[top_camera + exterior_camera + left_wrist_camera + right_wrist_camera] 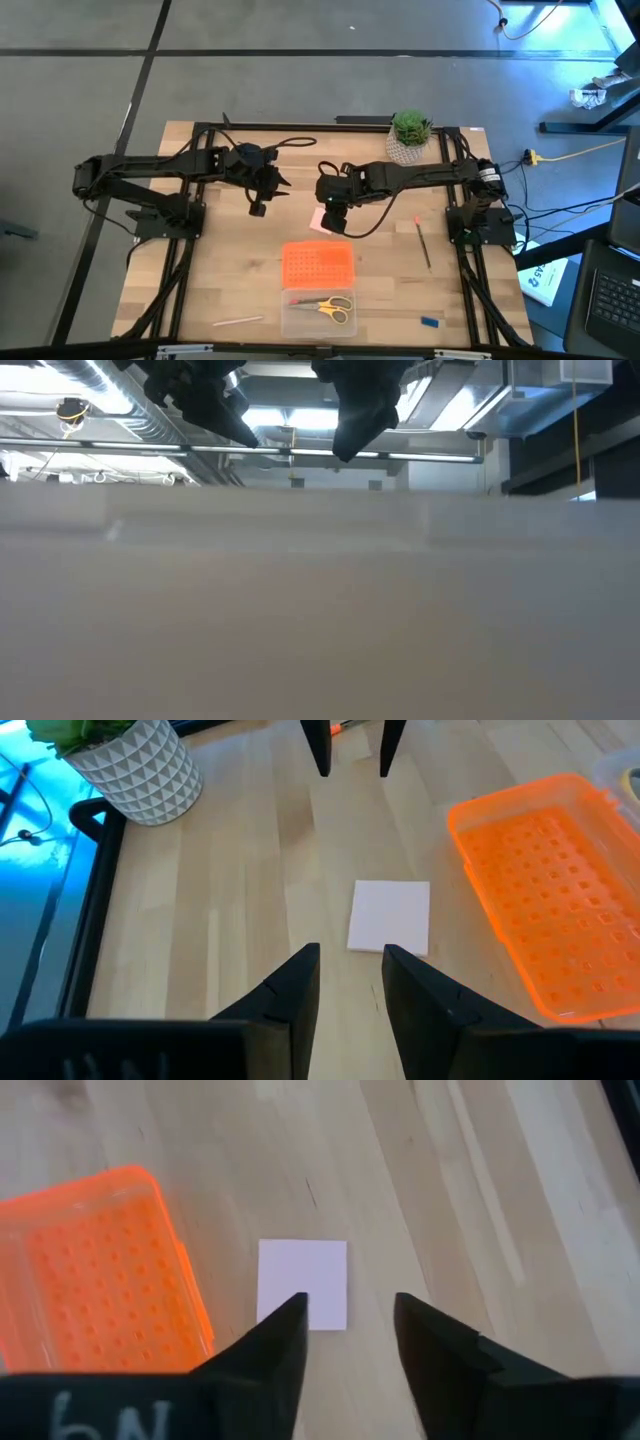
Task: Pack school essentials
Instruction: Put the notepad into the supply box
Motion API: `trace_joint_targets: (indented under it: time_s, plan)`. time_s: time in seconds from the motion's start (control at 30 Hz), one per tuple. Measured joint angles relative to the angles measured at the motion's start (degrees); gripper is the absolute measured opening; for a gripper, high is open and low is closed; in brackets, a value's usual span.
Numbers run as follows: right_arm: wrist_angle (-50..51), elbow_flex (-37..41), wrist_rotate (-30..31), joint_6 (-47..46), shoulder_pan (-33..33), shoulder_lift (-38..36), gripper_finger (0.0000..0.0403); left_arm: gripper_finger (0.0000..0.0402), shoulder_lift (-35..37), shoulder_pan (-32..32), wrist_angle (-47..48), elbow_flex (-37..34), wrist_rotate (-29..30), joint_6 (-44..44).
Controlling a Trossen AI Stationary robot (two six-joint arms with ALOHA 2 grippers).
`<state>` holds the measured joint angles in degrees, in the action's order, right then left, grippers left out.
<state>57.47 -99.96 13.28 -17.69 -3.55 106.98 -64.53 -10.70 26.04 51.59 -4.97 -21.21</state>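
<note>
The pale pink square pad (319, 221) lies flat on the table and shows white in the left wrist view (390, 916) and the right wrist view (303, 1281). My right gripper (336, 216) (350, 1320) hovers open high above the pad's right side. My left gripper (258, 206) (350, 970) is open to the left of the pad, pointing at it. Yellow-handled scissors (326, 305) lie inside the clear case (290, 318). A thin pencil (423, 245), a pale pen (238, 321) and a tiny blue piece (430, 321) lie on the table. The crayon box is out of view.
The orange lid (318, 265) (540, 890) (95, 1270) lies just nearer than the pad, against the case's far side. A potted green plant (410, 135) (140, 770) stands at the far edge. Bare wood lies left of the case. A pale blur fills most of the low view.
</note>
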Motion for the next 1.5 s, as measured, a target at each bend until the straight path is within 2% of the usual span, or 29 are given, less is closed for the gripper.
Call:
trace_joint_targets:
  time_s: [0.13,0.37,0.43,0.83,1.0,1.5]
  plan:
    - [0.4,0.0,0.0,0.0,0.0,0.0,0.0225,0.0104,0.0,0.0,0.0,0.0,0.0,0.0]
    - [0.4,0.0,0.0,0.1,0.1,0.0,0.0368,0.0104,0.0,0.0,0.0,0.0,0.0,0.0]
    - [0.3,0.0,0.1,0.1,0.3,0.0,0.0391,0.0104,0.0,0.0,0.0,0.0,0.0,0.0]
    - [-1.7,0.0,-0.9,1.8,0.6,0.0,0.0383,0.0104,0.0,0.0,0.0,0.0,0.0,0.0]
    - [-1.8,0.0,2.1,2.8,-0.2,0.7,0.0383,0.0104,0.0,0.0,0.0,0.0,0.0,0.0]
    - [-5.6,0.0,1.1,4.8,0.5,9.4,0.0383,0.0104,0.0,0.0,0.0,0.0,0.0,0.0]
